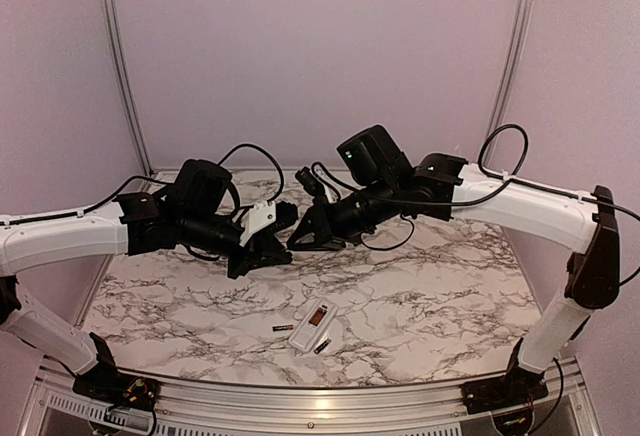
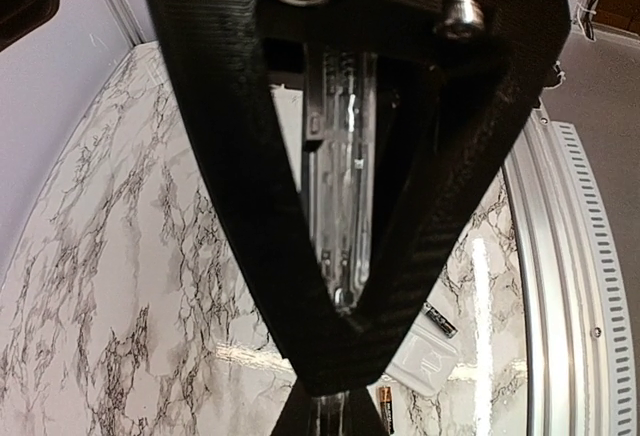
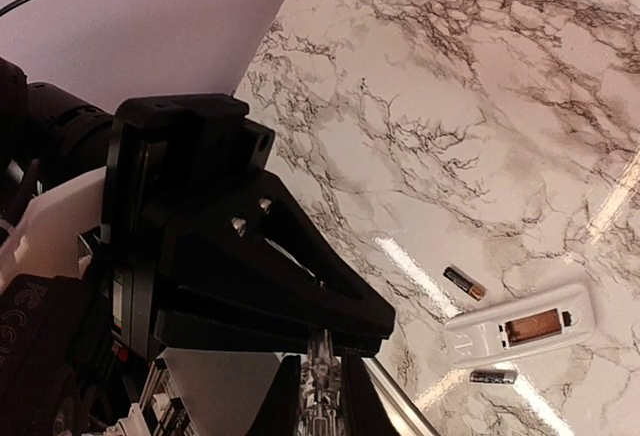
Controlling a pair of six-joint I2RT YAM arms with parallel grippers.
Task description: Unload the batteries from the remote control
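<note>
The tabletop (image 1: 180, 296) is white marble print, veined all over in dark grey-brown. The remote control (image 1: 313, 324) is white, its open recess orange-brown. The batteries (image 3: 465, 282) are dark, and one of them has a coppery end. The left arm (image 1: 60, 241) and right arm (image 1: 520, 206) are white shells with black joints and black wrists. The walls (image 1: 320, 56) are pale lilac, the frame rails (image 1: 300, 408) silver.

table (image 1: 200, 296): glossy marble-look | remote control (image 1: 313, 325): white plastic | rail (image 1: 320, 411): ribbed metal
</note>
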